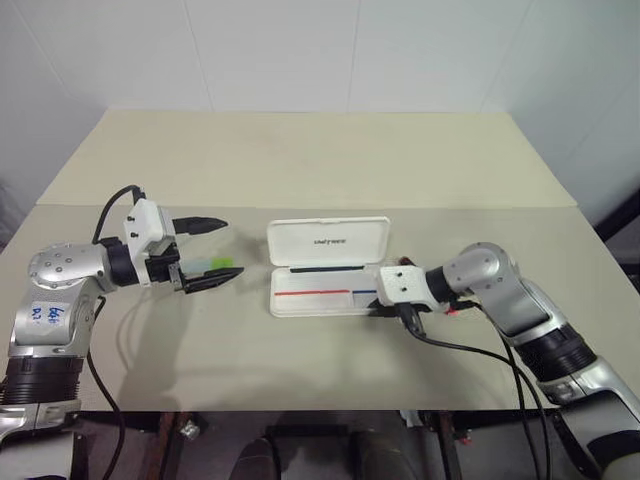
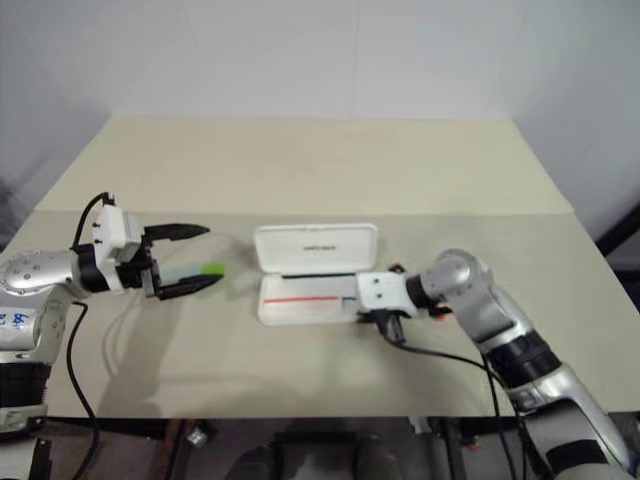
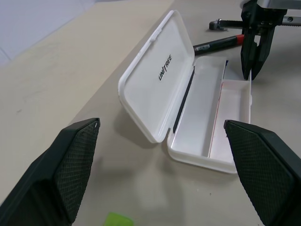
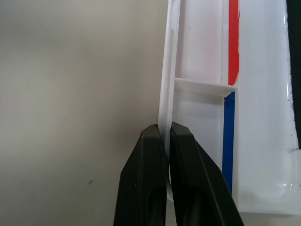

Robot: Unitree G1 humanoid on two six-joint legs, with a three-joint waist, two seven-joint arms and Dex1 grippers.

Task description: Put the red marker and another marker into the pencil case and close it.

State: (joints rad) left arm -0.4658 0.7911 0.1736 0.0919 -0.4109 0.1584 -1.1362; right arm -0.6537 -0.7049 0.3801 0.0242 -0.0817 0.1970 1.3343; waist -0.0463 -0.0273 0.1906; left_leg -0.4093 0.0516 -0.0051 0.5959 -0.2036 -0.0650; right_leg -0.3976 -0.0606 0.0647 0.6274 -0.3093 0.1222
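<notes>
The pencil case (image 1: 326, 266) lies open mid-tabletop (image 1: 300, 160), lid up toward the far edge. The right gripper (image 4: 163, 136) has its fingers clenched on the tray's front wall, near its right end. The red marker (image 3: 221, 43) lies just beyond that end. The left gripper (image 1: 222, 250) hovers with fingers released around the green-capped marker (image 1: 212, 265), nearer the left edge.

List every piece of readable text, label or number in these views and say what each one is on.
"UNITREE": dark lettering on the inner face of the open lid of the white pencil case, read in the left wrist view.
Blue handwritten marks on the silver left arm: too blurred to read.
No other text is legible; the red and blue stripes inside the case carry no lettering.
</notes>
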